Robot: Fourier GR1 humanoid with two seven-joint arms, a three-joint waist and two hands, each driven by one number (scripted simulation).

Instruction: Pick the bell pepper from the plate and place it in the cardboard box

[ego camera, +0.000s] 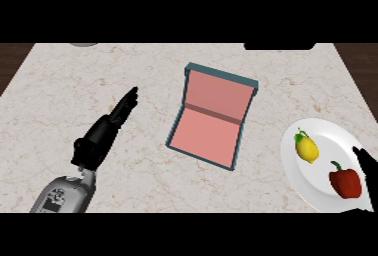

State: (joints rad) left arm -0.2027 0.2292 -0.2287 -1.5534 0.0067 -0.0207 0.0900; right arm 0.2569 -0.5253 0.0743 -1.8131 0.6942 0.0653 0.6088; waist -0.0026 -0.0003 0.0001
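Note:
A red bell pepper (345, 183) with a dark stem lies on the white plate (319, 195) at the right edge of the counter. The box (212, 116) stands in the middle, pink inside with a teal rim and a fold across it. Only a black sliver of my right hand (367, 167) shows at the right edge, right beside the pepper; I cannot tell how it stands. My left hand (111, 125) is open at the left, straight fingers pointing up and right, apart from the box.
A yellow lemon (306, 148) with a green stem lies on the same plate, above and left of the pepper. A grey round object (83, 44) and a dark block (279, 46) sit at the counter's far edge.

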